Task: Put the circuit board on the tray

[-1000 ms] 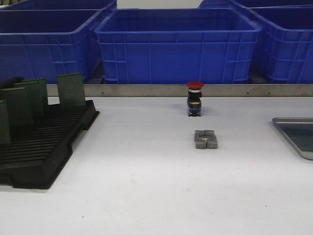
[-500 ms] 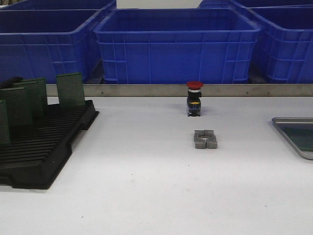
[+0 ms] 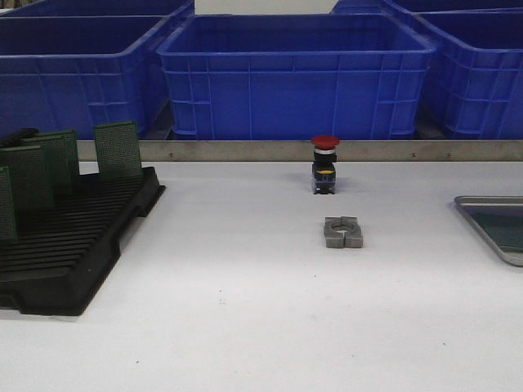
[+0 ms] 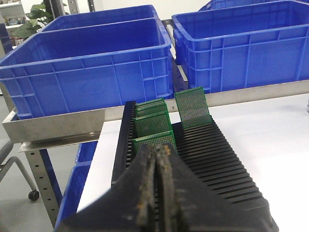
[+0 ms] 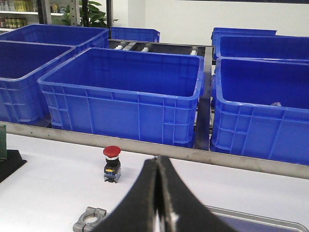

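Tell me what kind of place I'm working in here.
Probably an electronics factory or assembly workstation: green circuit boards stand in a black slotted rack, blue plastic crates line a metal shelf behind, and a red emergency-stop button sits on the white table.

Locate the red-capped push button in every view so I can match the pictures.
Front view: red-capped push button stands upright at centre, just before the metal rail, behind the grey clamp block.
Left wrist view: not in it.
Right wrist view: lower left of centre, left of the shut right claw.
Shared landmark: the grey clamp block, nearer the robot than the button in both.
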### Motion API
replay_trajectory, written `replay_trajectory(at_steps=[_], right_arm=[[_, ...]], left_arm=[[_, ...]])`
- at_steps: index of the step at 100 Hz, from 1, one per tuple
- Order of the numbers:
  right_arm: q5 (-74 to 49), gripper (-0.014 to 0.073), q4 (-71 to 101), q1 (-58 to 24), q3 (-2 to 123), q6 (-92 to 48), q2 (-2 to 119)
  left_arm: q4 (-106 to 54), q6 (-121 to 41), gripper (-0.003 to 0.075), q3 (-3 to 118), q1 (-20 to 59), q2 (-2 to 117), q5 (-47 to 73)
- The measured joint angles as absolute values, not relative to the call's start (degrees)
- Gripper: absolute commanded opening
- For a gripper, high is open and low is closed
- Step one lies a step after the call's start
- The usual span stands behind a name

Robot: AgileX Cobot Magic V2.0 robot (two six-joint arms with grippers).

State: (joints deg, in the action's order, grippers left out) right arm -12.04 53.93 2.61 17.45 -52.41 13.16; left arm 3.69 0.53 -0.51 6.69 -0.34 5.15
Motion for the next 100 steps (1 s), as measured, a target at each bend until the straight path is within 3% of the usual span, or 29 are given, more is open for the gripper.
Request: replay_trajectory(at_steps=[40,76,100], right_arm=[[-11.6,-0.0067,49.1,2.6,17.3,-48.9,13.1],[-5.7,-0.0067,8.4,2.6,12.7,-3.6,12.0],[2.2,-0.0067,0.0,2.6,6.5,6.0,6.7]], left_arm=[[3.7,0.5,-0.0018,-0.5,6.7,-0.3,5.1],[3.7,0.5,-0.0018,-0.5,6.7,-0.3,5.1],[3.7,0.5,-0.0018,-0.5,6.7,-0.3,5.1]])
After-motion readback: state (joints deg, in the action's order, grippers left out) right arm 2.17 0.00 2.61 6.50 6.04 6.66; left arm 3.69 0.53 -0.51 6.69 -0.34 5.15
